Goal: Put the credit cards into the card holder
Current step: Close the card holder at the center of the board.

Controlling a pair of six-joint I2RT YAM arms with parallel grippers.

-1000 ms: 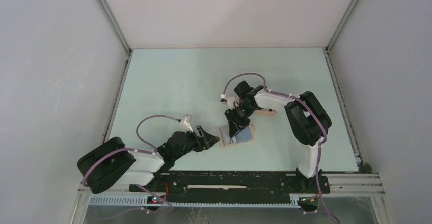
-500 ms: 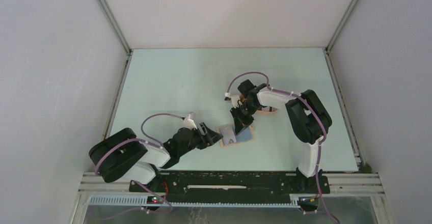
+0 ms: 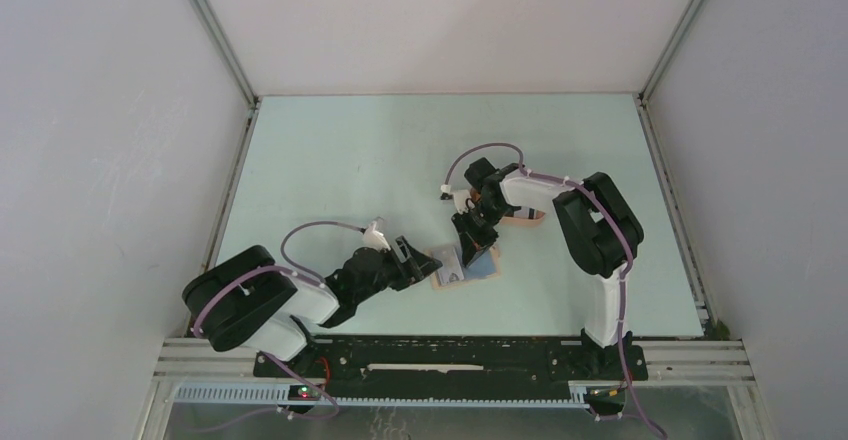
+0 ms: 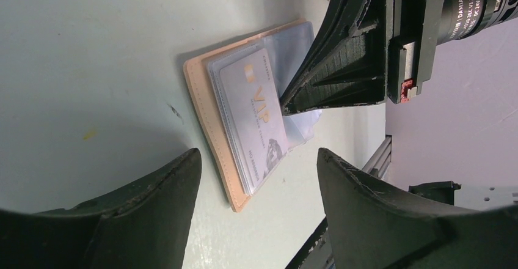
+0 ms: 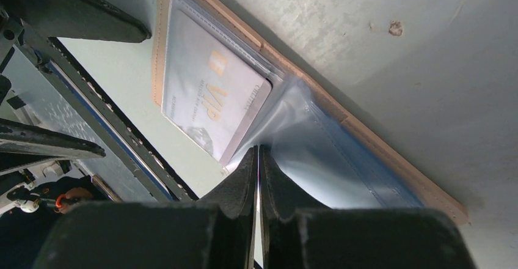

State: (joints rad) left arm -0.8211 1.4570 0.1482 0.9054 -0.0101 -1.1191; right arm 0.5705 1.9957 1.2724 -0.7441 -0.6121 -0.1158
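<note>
Right wrist view: the right pincer (image 5: 257, 150) pinches the clear sleeve (image 5: 317, 153) of the card holder (image 5: 427, 191), beside a grey card (image 5: 207, 98); the left pincer (image 4: 258, 154) hangs open nearby.

We are looking down from high above and behind the near edge, taking in the whole table (image 3: 330, 150). From each wrist we are peering close and low at the open card holder (image 4: 214, 122); both wrist views are sharing it from opposite sides.
</note>
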